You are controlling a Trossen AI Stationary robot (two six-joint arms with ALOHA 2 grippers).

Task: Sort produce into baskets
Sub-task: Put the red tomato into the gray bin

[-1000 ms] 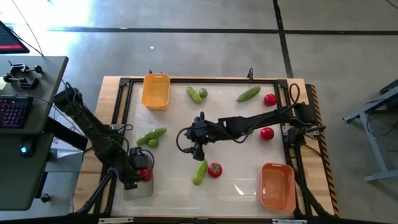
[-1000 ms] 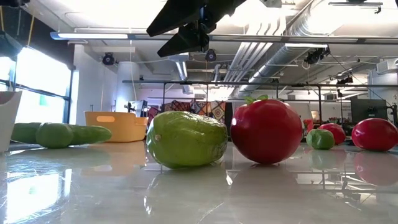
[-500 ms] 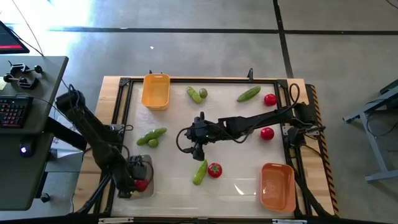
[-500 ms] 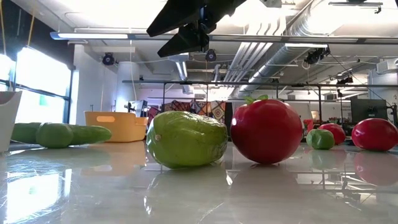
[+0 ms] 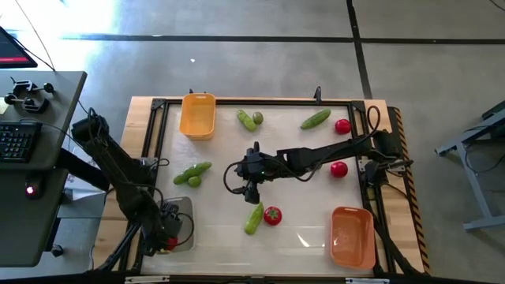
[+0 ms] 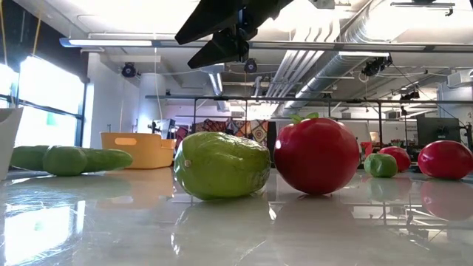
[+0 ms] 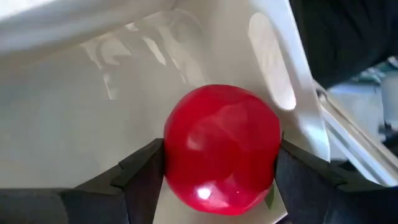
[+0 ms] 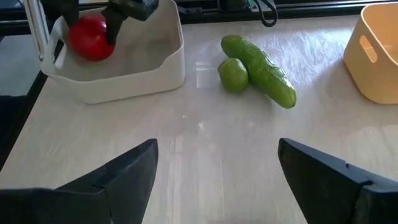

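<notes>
My left gripper [image 5: 168, 238] is at the near left, shut on a red tomato [image 7: 221, 149] inside the clear basket [image 5: 181, 217]. The right wrist view also shows this tomato [image 8: 91, 37] in the basket [image 8: 149, 68]. My right gripper [image 5: 252, 180] hangs open and empty over the table's middle, above a cucumber [image 5: 253, 218] and a tomato [image 5: 272, 214] that lie on the table. The yellow-orange basket [image 5: 197, 116] stands at the far left. The darker orange basket [image 5: 352, 237] stands at the near right. My left gripper pinches the tomato's two opposite sides [image 7: 171, 155] between its two fingers, at about the tomato's widest part. The fingers come from above into the basket. Whether the tomato rests on the basket's floor, I cannot tell.
A cucumber [image 5: 193, 170] and a lime [image 5: 194, 181] lie left of the middle. At the far side lie a cucumber [image 5: 247, 120], a lime [image 5: 258, 117], another cucumber [image 5: 316, 119] and a tomato [image 5: 342, 126]. Another tomato [image 5: 338, 168] lies at the right.
My left gripper has gone toward the table's near edge and a little left with the tomato, staying shut on it, and now stands at the near end of the clear basket.
</notes>
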